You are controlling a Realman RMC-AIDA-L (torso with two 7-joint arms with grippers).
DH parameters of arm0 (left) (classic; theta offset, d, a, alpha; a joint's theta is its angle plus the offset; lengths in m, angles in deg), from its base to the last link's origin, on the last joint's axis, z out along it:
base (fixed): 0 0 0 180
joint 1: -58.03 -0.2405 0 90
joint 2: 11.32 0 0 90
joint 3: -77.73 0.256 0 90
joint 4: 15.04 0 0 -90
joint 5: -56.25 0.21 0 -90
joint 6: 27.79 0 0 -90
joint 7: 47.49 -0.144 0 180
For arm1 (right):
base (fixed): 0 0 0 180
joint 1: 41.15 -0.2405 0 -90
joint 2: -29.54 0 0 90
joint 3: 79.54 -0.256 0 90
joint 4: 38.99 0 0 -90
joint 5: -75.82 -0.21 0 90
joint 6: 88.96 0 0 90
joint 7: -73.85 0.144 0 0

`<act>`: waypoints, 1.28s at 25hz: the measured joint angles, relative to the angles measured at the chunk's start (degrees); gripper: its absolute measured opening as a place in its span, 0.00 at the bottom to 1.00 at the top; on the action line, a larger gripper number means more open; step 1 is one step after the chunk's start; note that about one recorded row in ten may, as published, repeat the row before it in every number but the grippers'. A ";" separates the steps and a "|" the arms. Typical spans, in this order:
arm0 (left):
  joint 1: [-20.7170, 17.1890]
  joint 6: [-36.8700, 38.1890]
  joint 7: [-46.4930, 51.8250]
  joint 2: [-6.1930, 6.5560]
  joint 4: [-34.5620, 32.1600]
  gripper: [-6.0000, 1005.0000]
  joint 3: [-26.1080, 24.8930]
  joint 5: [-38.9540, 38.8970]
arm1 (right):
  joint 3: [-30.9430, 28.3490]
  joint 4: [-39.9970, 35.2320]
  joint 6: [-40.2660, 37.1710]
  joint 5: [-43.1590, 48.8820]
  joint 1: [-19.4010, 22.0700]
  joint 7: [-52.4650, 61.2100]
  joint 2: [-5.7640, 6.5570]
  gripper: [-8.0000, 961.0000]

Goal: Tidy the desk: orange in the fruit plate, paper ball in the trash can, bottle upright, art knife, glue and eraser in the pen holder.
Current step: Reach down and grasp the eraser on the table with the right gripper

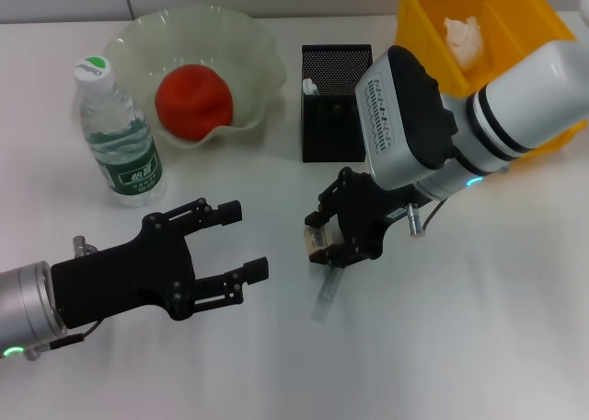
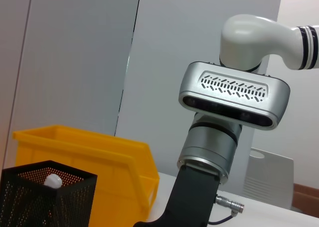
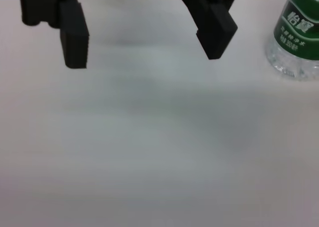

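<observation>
My right gripper (image 1: 331,240) hangs low over the middle of the desk (image 1: 460,328), shut on the beige eraser (image 1: 316,239). The slim art knife (image 1: 326,297) lies flat just in front of it. The orange (image 1: 193,102) rests in the pale-green fruit plate (image 1: 262,47). At the far left the bottle (image 1: 120,134) stands upright. The paper ball (image 1: 463,35) lies in the yellow trash can (image 1: 433,24). A white cap, apparently the glue (image 1: 310,87), pokes up inside the black mesh pen holder (image 1: 336,130). My left gripper (image 1: 247,240) hovers open at the near left, holding nothing.
The left wrist view shows the right arm's wrist (image 2: 234,95), the trash can (image 2: 99,157) and the pen holder (image 2: 45,199). In the right wrist view two spread black fingers (image 3: 75,40) and the bottle's base (image 3: 296,43) show over bare desk.
</observation>
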State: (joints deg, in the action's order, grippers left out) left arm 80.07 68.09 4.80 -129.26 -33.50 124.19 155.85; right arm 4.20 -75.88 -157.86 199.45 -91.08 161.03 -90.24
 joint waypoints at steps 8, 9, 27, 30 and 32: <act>0.02 0.04 0.00 -0.05 0.00 0.80 0.13 -0.09 | 0.18 0.22 1.38 0.00 0.12 -0.08 0.00 0.51; 0.02 0.05 0.00 -0.06 0.00 0.80 0.13 -0.11 | 0.19 0.18 1.40 0.00 0.12 -0.08 0.00 0.51; 0.10 0.69 -0.07 -0.09 -0.09 0.80 0.20 -0.20 | 0.19 0.51 1.76 0.02 0.09 -0.08 0.00 0.47; 0.10 0.70 -0.08 -0.09 -0.09 0.80 0.21 -0.20 | 0.19 0.59 1.76 0.03 0.09 -0.11 0.00 0.46; 0.10 0.71 -0.13 -0.12 -0.09 0.80 0.19 -0.20 | 0.20 0.63 1.76 0.03 0.09 -0.12 0.00 0.46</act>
State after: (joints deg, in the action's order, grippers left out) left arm 80.18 68.80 4.67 -129.39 -33.58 124.38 155.65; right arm 4.40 -75.25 -156.10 199.48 -90.99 160.90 -90.25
